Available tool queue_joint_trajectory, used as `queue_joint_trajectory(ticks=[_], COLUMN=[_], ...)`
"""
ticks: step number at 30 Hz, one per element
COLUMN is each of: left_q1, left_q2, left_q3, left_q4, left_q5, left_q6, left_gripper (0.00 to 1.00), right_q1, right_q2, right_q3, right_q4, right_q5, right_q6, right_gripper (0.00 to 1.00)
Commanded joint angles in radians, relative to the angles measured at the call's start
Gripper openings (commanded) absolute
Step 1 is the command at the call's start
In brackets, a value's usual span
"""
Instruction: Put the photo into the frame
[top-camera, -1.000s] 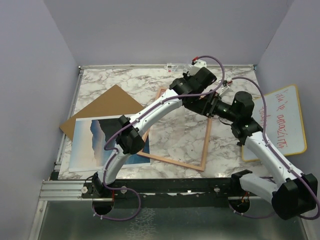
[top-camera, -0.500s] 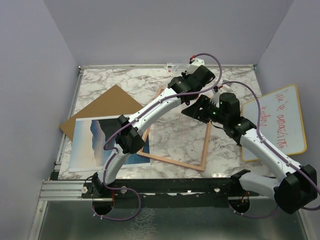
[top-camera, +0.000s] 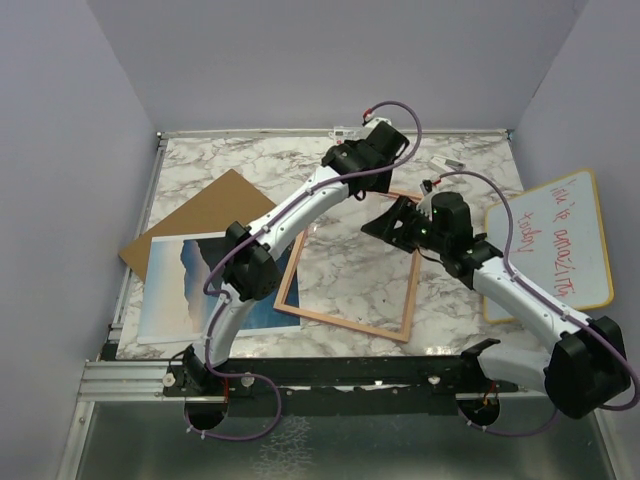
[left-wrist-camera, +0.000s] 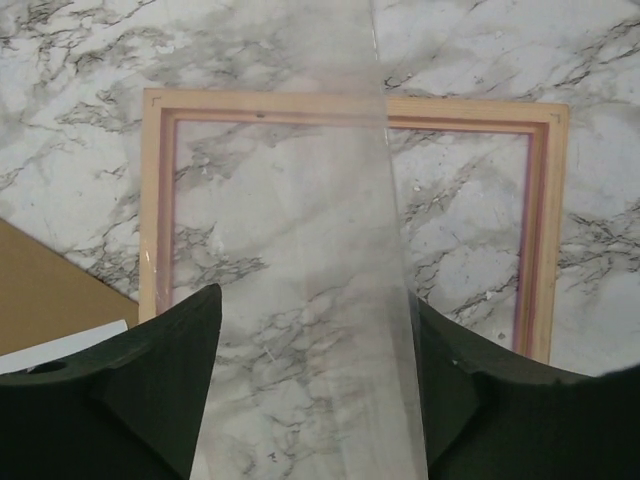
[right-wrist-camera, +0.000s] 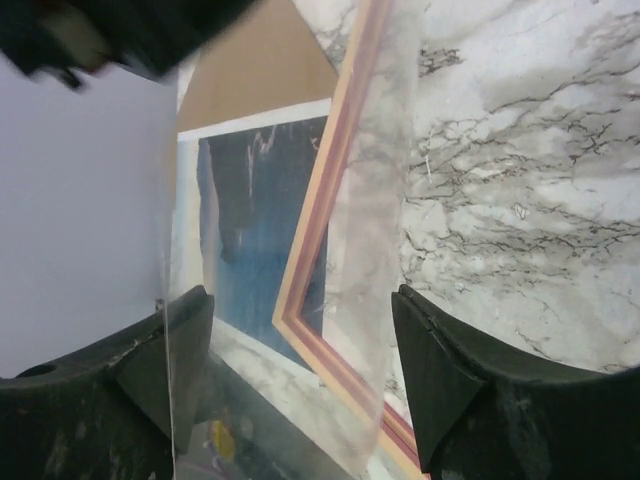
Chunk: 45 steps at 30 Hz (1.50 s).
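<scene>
**A:** Where's the photo (top-camera: 175, 290)?

**B:** Flat on the table (top-camera: 230, 160), left of the frame (top-camera: 345, 324). Its right edge reaches the frame's left rail. The brown board (top-camera: 205, 212) lies to the frame's far left.

**A:** And the grippers?

**B:** The left gripper (left-wrist-camera: 315, 320) hangs over the frame's far part, and the right gripper (right-wrist-camera: 302, 296) is over its far right corner. Both stand spread wide with a clear sheet (left-wrist-camera: 330, 200) spanning the gap. Clamped or loose, I can't tell.

**A:** Room to move?

**B:** Bare table shows beyond the far rail, and between the right rail and the whiteboard (top-camera: 560, 245).
</scene>
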<state>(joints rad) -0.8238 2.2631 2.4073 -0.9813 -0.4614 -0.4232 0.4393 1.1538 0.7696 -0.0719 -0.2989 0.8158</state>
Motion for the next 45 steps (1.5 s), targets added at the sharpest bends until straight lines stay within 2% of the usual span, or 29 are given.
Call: queue_joint_trajectory(ticks=[1, 10, 15, 19, 25, 29, 36, 45], left_q1=[0.064, 0.164, 0.201, 0.228, 0.309, 0.354, 0.423, 0.520], left_q2=[-0.089, -0.159, -0.172, -0.177, -0.152, -0.150, -0.153, -0.175], left_q3=[-0.020, -0.086, -0.102, -0.084, 0.023, 0.033, 0.035, 0.031], left_q4=[0.025, 0.052, 0.071, 0.089, 0.115, 0.153, 0.205, 0.242], left_q5=[0.127, 0.190, 0.358, 0.388, 0.395, 0.411, 0.407, 0.390], left_q6=[0.001, 0.022, 0.074, 0.085, 0.081, 0.084, 0.110, 0.150], left_gripper=[0.72, 0.83, 0.92, 0.99, 0.99, 0.99, 0.99, 0.99], right_q1=[-0.020, -0.096, -0.128, -0.129, -0.129, -0.128, -0.129, -0.129], right_q2=[0.055, 0.084, 0.132, 0.172, 0.196, 0.214, 0.242, 0.271], right_q3=[-0.085, -0.140, -0.117, -0.084, -0.053, -0.038, -0.012, -0.027], right_q4=[0.125, 0.225, 0.283, 0.272, 0.177, 0.134, 0.083, 0.084], right_q5=[-0.047, -0.083, -0.199, -0.287, -0.335, -0.313, -0.272, -0.276], right_q6=[0.023, 0.007, -0.111, -0.259, -0.461, -0.526, -0.562, -0.544], right_gripper=[0.73, 0.80, 0.75, 0.73, 0.61, 0.50, 0.35, 0.25])
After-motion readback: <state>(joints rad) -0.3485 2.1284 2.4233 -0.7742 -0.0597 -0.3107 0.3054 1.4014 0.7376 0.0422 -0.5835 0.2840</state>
